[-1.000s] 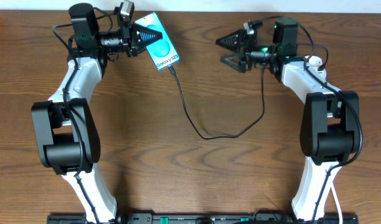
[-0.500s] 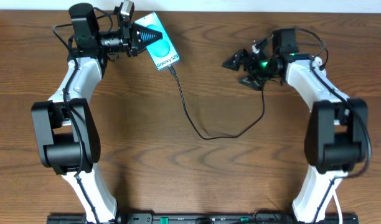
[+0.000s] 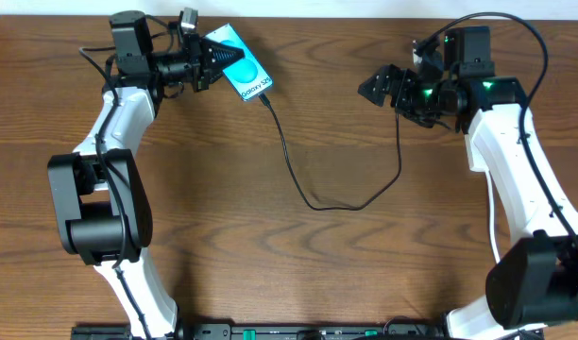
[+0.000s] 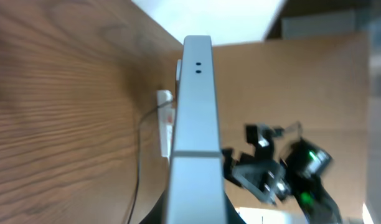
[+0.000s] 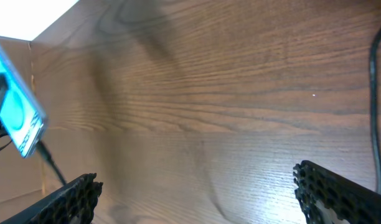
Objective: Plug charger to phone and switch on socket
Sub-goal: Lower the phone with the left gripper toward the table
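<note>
Left jaws: I am pinching the phone (image 3: 244,74) by its upper end at the far left of the counter (image 3: 204,189). This is steadying it and leaving the port end free.
Phone attitude: it is showing its teal screen to the overhead camera and only its thin edge to the left wrist. It is raised, not resting.
Charger (image 3: 308,194): its tip is meeting the phone's lower end and looks plugged in. The cable is lying in a slack loop toward the right arm, so nothing is tugging the plug.
Right jaws: they are standing spread wide with nothing between them, hovering over bare wood near the cable's right-hand run. I am judging them free for the switch.
Socket (image 4: 165,121): I am taking the white piece with red marks for it. In the overhead view the right arm is hiding it, so I cannot read the switch.
</note>
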